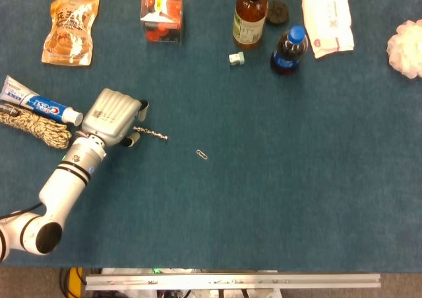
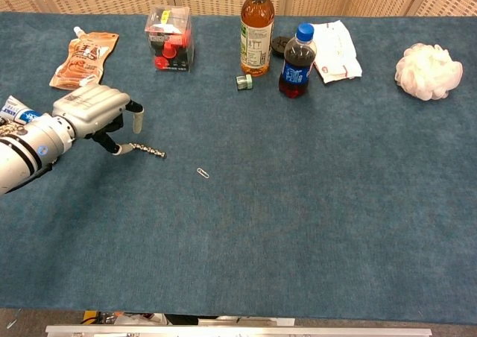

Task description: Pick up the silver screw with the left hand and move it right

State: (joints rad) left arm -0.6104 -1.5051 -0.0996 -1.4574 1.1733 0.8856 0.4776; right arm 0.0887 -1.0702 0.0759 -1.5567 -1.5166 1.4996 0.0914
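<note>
Left hand at screw, on table.
Left hand [image 1: 116, 117] open, fingertips [image 2: 136, 118] at left end of screw [image 1: 152, 134]; not gripped. Screw flat, left of paperclip [image 1: 202, 154].

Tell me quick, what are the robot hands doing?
Left robot hand: open, fingers at the silver screw, not gripping yet.
Right robot hand: not in view.

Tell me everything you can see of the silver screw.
The silver screw is a thin, shiny metal rod, knobbly along its length. It lies flat on the blue cloth-covered table, running left to right with its right end slightly nearer the camera. The left hand is at its left end, with one fingertip at or touching that end; contact cannot be confirmed. The screw is not lifted. A small paperclip lies apart to its right.
</note>
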